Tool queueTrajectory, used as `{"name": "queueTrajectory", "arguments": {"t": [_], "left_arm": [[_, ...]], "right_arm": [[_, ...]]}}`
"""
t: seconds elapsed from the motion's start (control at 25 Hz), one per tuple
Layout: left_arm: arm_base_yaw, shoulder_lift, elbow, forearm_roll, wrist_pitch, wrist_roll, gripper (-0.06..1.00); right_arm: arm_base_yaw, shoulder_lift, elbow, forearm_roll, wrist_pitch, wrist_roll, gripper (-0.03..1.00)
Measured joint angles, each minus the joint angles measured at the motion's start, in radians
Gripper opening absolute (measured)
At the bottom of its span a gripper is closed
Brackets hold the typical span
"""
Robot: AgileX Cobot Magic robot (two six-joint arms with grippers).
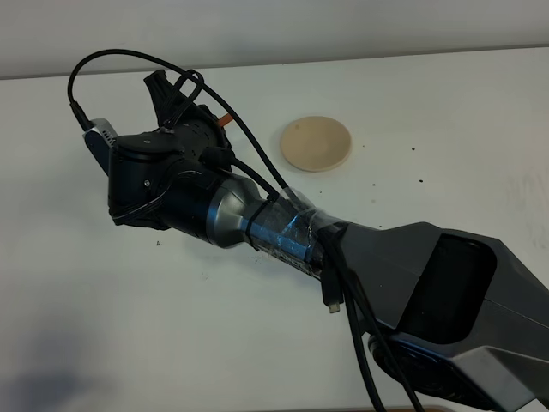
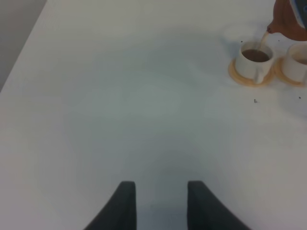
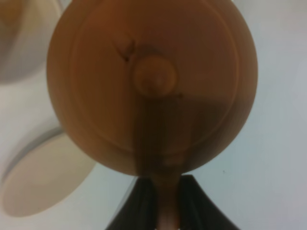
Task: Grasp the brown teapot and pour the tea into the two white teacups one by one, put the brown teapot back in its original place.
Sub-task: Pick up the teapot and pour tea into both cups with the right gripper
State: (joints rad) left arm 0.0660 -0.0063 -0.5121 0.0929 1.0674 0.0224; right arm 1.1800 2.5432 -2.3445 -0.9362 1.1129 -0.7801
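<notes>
The brown teapot (image 2: pixel 289 21) hangs tilted over the nearer of the two white teacups (image 2: pixel 254 58), and a thin stream of tea runs from its spout into the cup. The second teacup (image 2: pixel 296 63) stands right beside it, and each sits on an orange saucer (image 2: pixel 235 73). My right gripper (image 3: pixel 165 199) is shut on the teapot's handle, with the lid and knob (image 3: pixel 154 76) filling its view. In the exterior view that gripper (image 1: pixel 176 94) reaches across to the far left and hides the teapot and cups. The cream coaster (image 1: pixel 316 143) lies bare. My left gripper (image 2: pixel 158 189) is open and holds nothing.
The right arm (image 1: pixel 283 232) stretches diagonally across the white table (image 1: pixel 129 326) from the near right. Small dark specks (image 1: pixel 375 184) dot the tabletop near the coaster. The table's edge (image 2: pixel 24 52) shows in the left wrist view.
</notes>
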Motion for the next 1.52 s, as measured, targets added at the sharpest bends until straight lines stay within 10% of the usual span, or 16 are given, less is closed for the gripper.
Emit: {"name": "queueTrajectory", "arguments": {"t": [1.52], "left_arm": [[0.000, 0.000, 0.000, 0.000, 0.000, 0.000, 0.26]], "right_arm": [[-0.010, -0.036, 0.000, 0.177, 0.098, 0.157, 0.09]]}}
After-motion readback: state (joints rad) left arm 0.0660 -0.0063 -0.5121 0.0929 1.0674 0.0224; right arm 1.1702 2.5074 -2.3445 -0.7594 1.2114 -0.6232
